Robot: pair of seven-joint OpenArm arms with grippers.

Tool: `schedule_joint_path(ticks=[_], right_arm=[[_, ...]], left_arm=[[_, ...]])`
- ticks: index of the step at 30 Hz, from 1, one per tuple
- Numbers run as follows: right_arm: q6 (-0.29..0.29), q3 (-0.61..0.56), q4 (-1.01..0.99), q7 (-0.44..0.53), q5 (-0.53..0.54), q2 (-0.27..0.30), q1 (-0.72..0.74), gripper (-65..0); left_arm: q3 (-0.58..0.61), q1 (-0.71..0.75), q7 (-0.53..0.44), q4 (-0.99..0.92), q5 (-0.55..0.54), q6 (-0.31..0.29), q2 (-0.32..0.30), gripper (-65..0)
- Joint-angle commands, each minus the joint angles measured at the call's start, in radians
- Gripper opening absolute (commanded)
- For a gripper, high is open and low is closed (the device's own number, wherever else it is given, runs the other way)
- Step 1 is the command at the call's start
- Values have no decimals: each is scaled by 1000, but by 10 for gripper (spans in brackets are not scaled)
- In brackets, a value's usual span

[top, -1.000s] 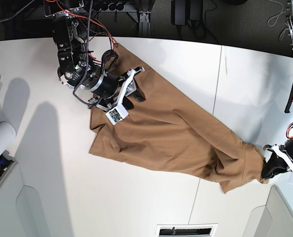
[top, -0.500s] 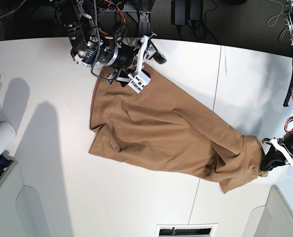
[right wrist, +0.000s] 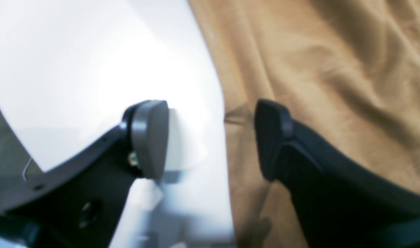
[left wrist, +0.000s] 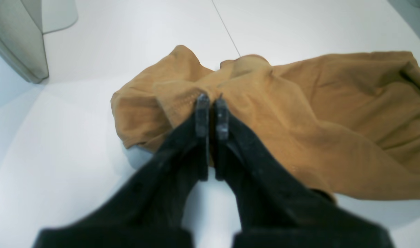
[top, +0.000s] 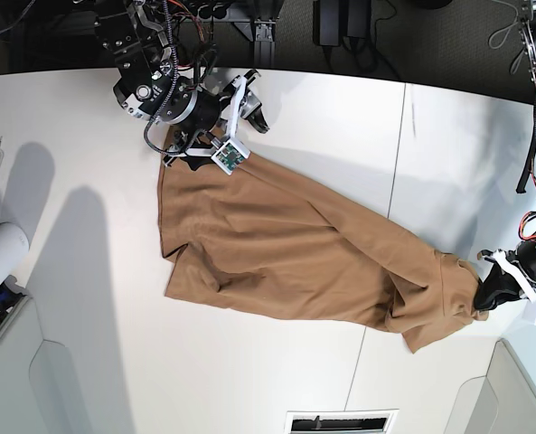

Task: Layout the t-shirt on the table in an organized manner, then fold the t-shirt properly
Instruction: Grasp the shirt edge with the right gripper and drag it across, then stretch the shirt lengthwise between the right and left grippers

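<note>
The t-shirt (top: pixel 295 253) lies on the desk (top: pixel 78 226), stretched slantwise from far left to near right across the seam (top: pixel 396 163). The right claw (top: pixel 240 113) sits at its far-left corner, the left claw (top: pixel 481 294) at its bunched near-right end. A bin (top: pixel 521 393) stands just beside that end.

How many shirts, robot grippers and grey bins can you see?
t-shirt: 1
grippers: 2, the left gripper and the right gripper
grey bins: 2, one at the lower-left corner and one at the lower-right corner
Total: 5
</note>
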Motion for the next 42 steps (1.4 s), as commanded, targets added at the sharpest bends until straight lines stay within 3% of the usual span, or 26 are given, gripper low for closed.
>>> schedule_joint_path(ticks=[1, 5, 7, 11, 15, 22, 26, 29, 33, 39, 42], right_arm=[[-11, 3, 4, -15, -32, 6, 5, -260], [-11, 3, -14, -7, -59, 6, 11, -262], [-20, 3, -16, -5, -77, 6, 10, -296], [-61, 3, -16, -5, -81, 12, 10, -507], [-75, 3, -16, 22, -148, 11, 10, -642], [-75, 3, -13, 63, -165, 11, 13, -650], [-78, 3, 29, 59, -162, 11, 6, -650], [-78, 3, 100, 48, -149, 11, -22, -650], [-66, 3, 214, 39, -54, 11, -66, -650], [-12, 2, 344, 24, 50, 11, -132, -650], [-10, 3, 432, 16, 45, 11, -168, -650]], left_arm=[[-8, -24, -25, 15, -18, -5, -23, -650], [-8, -24, -25, 15, -18, -5, -23, -650], [-8, -24, -25, 15, -17, -5, -23, -650], [-8, -24, -25, 15, -18, -5, -23, -650], [-8, -24, -25, 15, -18, -5, -23, -650], [-8, -13, -25, 15, -22, -5, -23, -650], [-19, -14, -16, 16, -116, -5, -37, -650], [-83, -13, 47, 17, -184, -5, -36, -650], [-201, -13, 144, 17, -287, -5, -36, -650], [-344, 42, 185, 21, -386, -5, -68, -650], [-431, 98, 184, 58, -433, -5, -72, -650]])
